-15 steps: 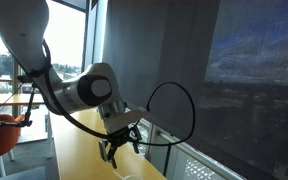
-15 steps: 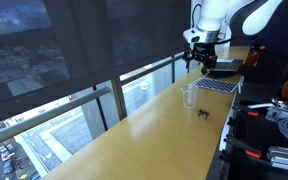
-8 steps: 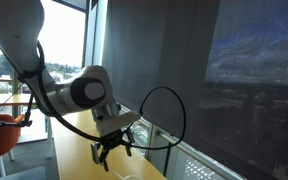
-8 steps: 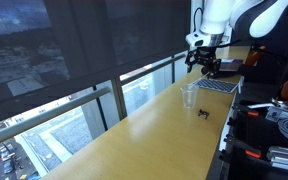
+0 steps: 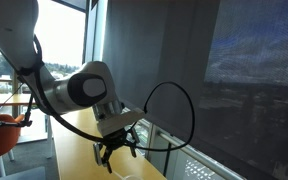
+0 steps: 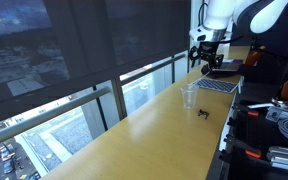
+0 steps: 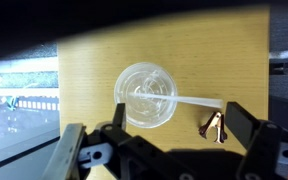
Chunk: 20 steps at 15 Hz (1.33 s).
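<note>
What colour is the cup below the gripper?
Clear and colourless: the cup shows the tan counter through it. Best seen in the wrist view.

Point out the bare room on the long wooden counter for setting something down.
The long wooden counter is bare from the near end up to the clear plastic cup, between the window rail and its front edge. Past there it is crowded: a small dark clip beside the cup, then a flat grey device, with the open gripper above.

arm point(image 5: 79, 90): glossy white shells, grey round joint cap, frame left | gripper point(image 5: 117, 157): black, two-fingered | cable point(image 5: 170, 84): black loop, frame centre
</note>
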Each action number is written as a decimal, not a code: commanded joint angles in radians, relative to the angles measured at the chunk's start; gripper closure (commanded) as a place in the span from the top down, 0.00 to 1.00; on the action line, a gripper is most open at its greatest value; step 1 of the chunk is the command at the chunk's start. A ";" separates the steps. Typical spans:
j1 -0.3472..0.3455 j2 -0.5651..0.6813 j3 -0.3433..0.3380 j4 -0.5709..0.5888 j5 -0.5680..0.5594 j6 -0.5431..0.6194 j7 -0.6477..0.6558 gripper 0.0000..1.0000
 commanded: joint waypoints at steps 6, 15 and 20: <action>-0.012 0.005 -0.013 0.015 0.016 0.004 -0.009 1.00; -0.024 0.080 -0.018 0.137 0.042 -0.010 -0.012 1.00; -0.030 0.127 -0.015 0.219 0.096 -0.026 -0.017 1.00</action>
